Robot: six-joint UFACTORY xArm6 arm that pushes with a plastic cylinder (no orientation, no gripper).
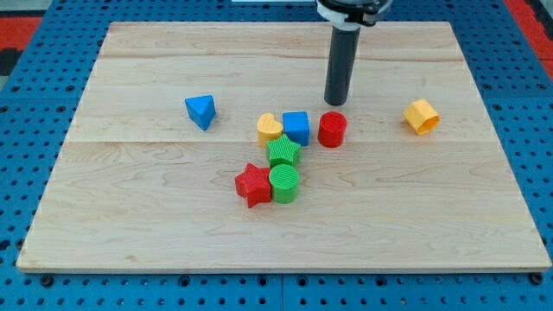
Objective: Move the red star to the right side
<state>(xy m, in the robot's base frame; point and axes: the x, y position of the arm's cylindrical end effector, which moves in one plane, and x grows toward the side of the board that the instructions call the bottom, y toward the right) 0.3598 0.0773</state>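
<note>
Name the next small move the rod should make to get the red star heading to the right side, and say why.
Probably bring my tip round to the view's left of the red star. It now sits above the red cylinder, far from the star. The green cylinder touches the star's right side, so a rightward push would likely shove it along too.

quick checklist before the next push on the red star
1. Red star in sight: ok, low in the cluster.
2. My tip beside the star's left face: not ok, it sits just above the red cylinder, up and right of the star.
3. Star's right side free: not ok, the green cylinder touches it.
4. Green star clear of the path: cannot tell, it sits just above the green cylinder.
5. Open board further right: ok.
6. Yellow hexagon out of the way: ok, higher up.
</note>
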